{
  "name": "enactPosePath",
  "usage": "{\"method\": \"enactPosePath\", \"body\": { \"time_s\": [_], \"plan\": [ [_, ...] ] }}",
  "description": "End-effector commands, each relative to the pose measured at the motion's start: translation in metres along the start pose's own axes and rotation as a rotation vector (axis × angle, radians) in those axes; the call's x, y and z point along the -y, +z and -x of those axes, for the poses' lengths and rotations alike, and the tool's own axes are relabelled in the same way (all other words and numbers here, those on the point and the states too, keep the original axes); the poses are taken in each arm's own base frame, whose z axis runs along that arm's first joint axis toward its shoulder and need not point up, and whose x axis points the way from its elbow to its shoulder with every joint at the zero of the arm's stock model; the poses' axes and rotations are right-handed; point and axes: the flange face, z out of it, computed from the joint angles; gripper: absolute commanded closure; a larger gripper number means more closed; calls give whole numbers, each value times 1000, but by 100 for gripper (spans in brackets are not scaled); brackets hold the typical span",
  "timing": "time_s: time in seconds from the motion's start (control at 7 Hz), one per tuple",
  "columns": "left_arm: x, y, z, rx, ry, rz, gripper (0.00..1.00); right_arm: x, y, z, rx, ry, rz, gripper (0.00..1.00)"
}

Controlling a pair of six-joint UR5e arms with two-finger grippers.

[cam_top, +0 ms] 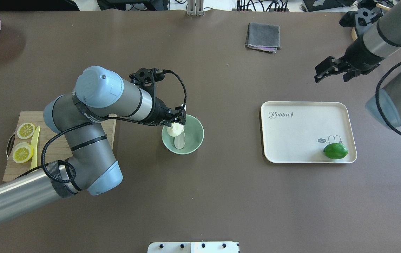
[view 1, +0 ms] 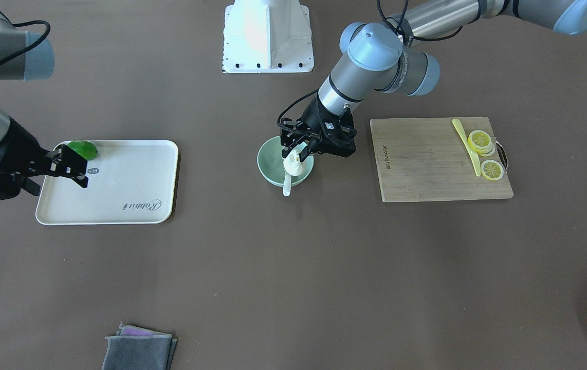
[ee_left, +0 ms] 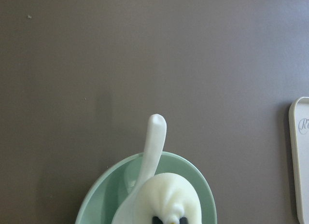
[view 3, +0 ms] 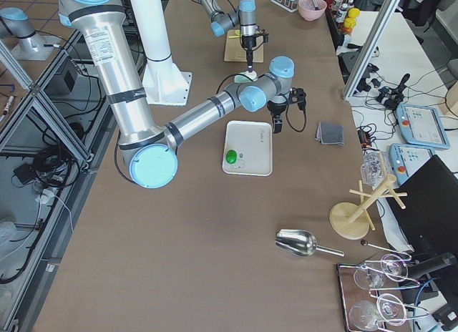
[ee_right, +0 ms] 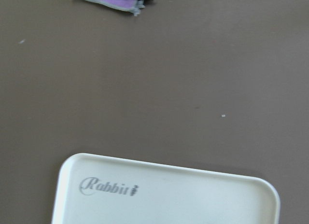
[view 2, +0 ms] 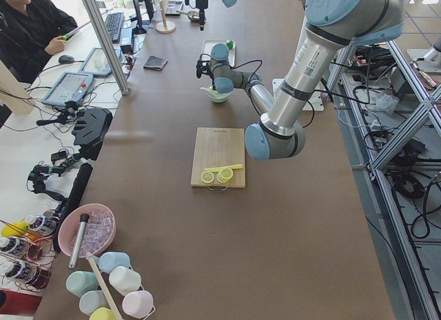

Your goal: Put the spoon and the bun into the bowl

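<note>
The mint-green bowl (view 1: 266,162) stands mid-table, also in the overhead view (cam_top: 194,135) and the left wrist view (ee_left: 101,197). The cream-white spoon (view 1: 287,186) lies in it, its scoop (cam_top: 180,141) inside and its handle (ee_left: 154,142) sticking out over the rim. The white bun (view 1: 291,165) is above the bowl and the scoop (cam_top: 173,130). My left gripper (view 1: 299,153) is over the bowl, opening to let go of the bun's twisted top (ee_left: 164,197). My right gripper (view 1: 75,172) (cam_top: 329,72) is open and empty, over the tray's edge, far from the bowl.
A cream tray (view 1: 118,180) holds a green lime (view 1: 83,149). A wooden cutting board (view 1: 422,159) carries lemon slices (view 1: 480,140) and a yellow knife (view 1: 467,146). A folded grey cloth (view 1: 139,349) lies near the operators' edge.
</note>
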Motion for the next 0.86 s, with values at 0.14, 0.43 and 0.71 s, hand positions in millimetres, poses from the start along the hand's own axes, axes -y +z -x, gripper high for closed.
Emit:
{"method": "enactPosePath", "body": {
  "time_s": [0.14, 0.43, 0.71],
  "plan": [
    [21, -27, 3, 55, 58, -28, 2, -26, -39, -162, -108, -62, 20, 0],
    [66, -79, 55, 166, 92, -88, 2, -41, -66, -261, -190, -178, 63, 0],
    [116, -157, 171, 361, 161, -125, 2, -53, -71, -297, -182, -96, 69, 0]
  ]
}}
